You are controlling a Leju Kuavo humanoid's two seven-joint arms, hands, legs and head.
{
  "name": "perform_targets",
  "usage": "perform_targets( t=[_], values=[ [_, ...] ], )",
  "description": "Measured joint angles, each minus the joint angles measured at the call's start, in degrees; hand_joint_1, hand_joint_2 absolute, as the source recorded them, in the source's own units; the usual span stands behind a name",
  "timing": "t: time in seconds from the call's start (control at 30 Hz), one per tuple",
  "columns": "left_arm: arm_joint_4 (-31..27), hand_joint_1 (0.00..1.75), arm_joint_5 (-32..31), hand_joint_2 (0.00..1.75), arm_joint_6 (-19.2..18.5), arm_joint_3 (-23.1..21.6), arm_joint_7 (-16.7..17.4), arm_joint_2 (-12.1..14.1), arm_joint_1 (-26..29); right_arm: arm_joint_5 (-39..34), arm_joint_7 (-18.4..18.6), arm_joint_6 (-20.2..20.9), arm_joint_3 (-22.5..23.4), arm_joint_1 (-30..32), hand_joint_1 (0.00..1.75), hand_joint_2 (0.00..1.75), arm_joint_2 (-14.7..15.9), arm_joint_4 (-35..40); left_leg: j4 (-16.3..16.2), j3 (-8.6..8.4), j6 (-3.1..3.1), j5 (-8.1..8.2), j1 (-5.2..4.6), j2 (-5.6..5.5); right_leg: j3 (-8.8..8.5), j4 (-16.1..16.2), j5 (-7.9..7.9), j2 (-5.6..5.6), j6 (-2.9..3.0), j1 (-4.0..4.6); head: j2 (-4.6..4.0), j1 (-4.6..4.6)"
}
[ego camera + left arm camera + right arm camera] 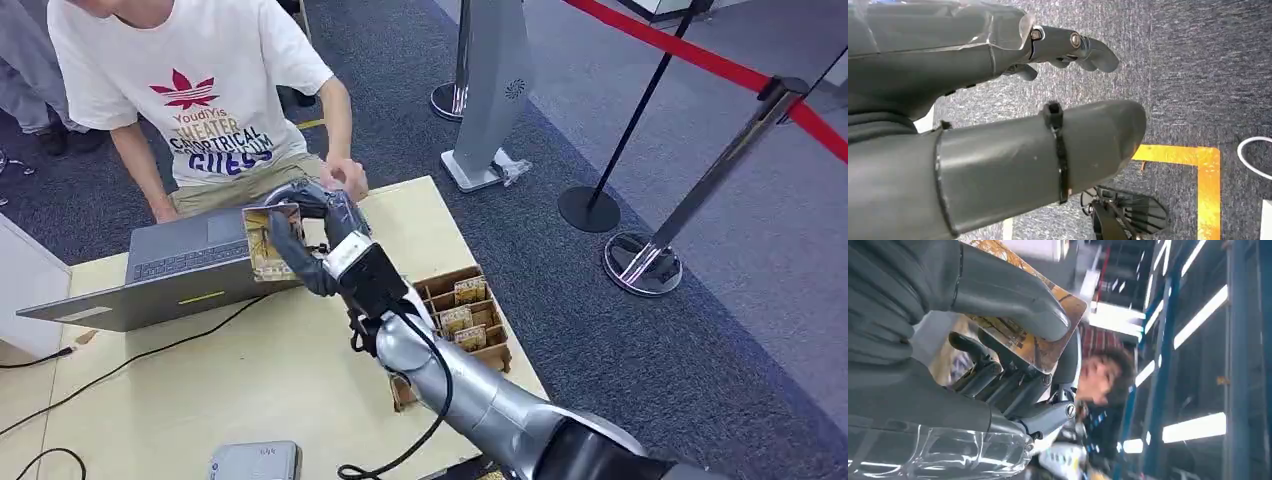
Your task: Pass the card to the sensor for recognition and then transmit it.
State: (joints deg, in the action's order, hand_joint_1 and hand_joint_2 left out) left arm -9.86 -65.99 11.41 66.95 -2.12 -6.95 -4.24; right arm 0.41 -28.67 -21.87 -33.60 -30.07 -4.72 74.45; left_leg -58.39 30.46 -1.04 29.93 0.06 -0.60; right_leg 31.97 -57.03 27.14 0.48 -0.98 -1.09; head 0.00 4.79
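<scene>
The right hand (305, 225) is holding the card (268, 243) upright above the far part of the table (250, 380), thumb pressing one face and darker fingers backing the other. In the right wrist view the card (1040, 340) is showing a gold-brown printed pattern with dark lines; any writing on it is too small and blurred to read. The card is hanging just in front of the open grey laptop (170, 270), partly covering its corner. A person (200, 90) is sitting behind the laptop in a white T-shirt printed with a red leaf emblem and lines reading roughly "YoudiYis THEATER"; the lower lines are creased and hard to make out. The person's hand (345, 180) is hovering just beyond the robot's fingers. A cardboard box (465, 315) with divided slots is holding more cards near the table's right edge, half hidden by the silver arm. A small grey device (255, 462) is cut off at the near edge. The left hand (998, 150) is hanging over grey carpet, fingers apart and holding nothing.
</scene>
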Motion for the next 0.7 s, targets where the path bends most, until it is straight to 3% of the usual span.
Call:
perform_targets(
  t=[0.37, 0.57, 0.7],
  values=[
    [0.0, 0.0, 0.4, 0.0, 0.8, -0.3, 0.8, 0.0, -0.3, 16.8, -4.7, -16.6, 1.9, -5.4, 1.75, 1.75, -1.4, -11.7, 0.0, 0.0, 0.0, 0.0, 0.0, 0.0, 0.01, 0.0, 0.0, 0.0, 0.0, 0.0, 0.0, 0.02],
    [0.0, 0.0, 0.8, 0.0, 1.3, -0.2, 0.8, -0.1, -0.3, 25.2, -6.8, -17.1, 3.9, -5.7, 1.75, 1.75, -3.8, -15.9, 0.0, 0.0, 0.0, 0.0, 0.01, 0.0, 0.01, 0.0, 0.01, 0.0, 0.01, 0.01, 0.0, 0.0],
    [0.0, 0.0, 0.9, 0.0, 1.5, -0.2, 0.8, -0.1, -0.3, 33.9, -8.6, -17.2, 7.8, -4.9, 1.75, 1.75, -5.9, -17.0, 0.0, 0.0, 0.0, 0.0, 0.01, 0.0, 0.01, 0.0, 0.01, 0.0, 0.01, 0.01, 0.0, 0.02]
  ],
)
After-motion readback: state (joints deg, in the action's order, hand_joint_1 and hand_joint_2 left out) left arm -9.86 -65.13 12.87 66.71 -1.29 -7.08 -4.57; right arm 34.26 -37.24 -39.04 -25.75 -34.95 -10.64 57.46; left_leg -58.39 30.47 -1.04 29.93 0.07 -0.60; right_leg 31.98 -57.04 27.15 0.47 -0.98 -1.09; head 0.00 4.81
